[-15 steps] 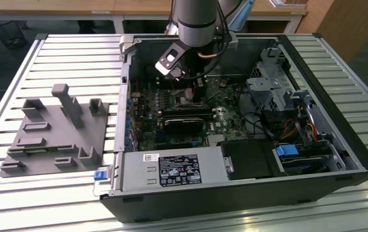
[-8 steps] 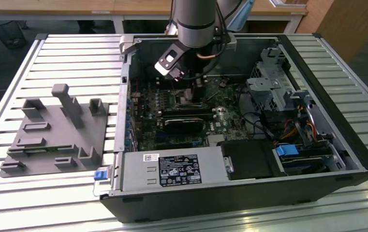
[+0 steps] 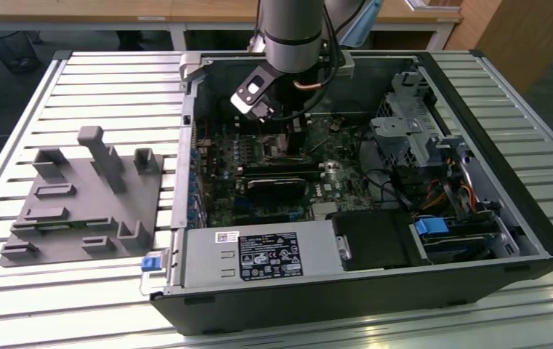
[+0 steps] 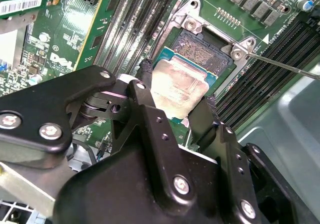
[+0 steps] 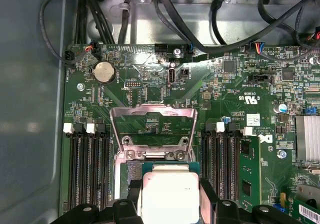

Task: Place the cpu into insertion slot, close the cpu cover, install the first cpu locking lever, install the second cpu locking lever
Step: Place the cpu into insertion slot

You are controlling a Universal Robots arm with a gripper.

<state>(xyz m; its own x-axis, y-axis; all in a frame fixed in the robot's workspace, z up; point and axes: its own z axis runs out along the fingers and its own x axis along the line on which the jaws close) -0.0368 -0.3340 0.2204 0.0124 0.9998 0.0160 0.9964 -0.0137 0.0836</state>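
1. The gripper [image 4: 178, 85] is clamping the cpu [image 4: 182, 79] between its two black fingers [image 4: 145, 73]. The fingers are standing only as far apart as the chip is wide, and each one is pressing against an opposite edge.
2. The cpu is lying flat over the insertion slot [image 4: 205, 47], with its pale metal top facing up toward the wrist cameras. It is covering the half of the slot nearer the gripper and leaving the dark far half showing. I cannot tell whether it is touching the slot.
3. The chip is square, so it is showing no long axis. Its sides are running roughly parallel to the sides of the slot.
4. The cpu cover [image 5: 152, 111] is standing open and raised at the far edge of the slot, away from the gripper.
5. A thin metal rod [image 4: 285, 66] is sticking out from one corner of the slot's metal rim.
6. Long black memory slots [image 5: 85, 174] are flanking the insertion slot on two opposite sides, just beside it.
7. Beyond the slot and past the raised cover, a coin battery [image 5: 104, 72] is sitting on the green board and dark cables [image 5: 200, 19] are looping overhead.
8. In the exterior view, the arm [image 3: 291, 29] is reaching down into an open computer case [image 3: 354, 298]. A grey fixture [image 3: 73, 218] is lying outside the case, well apart from the slot.
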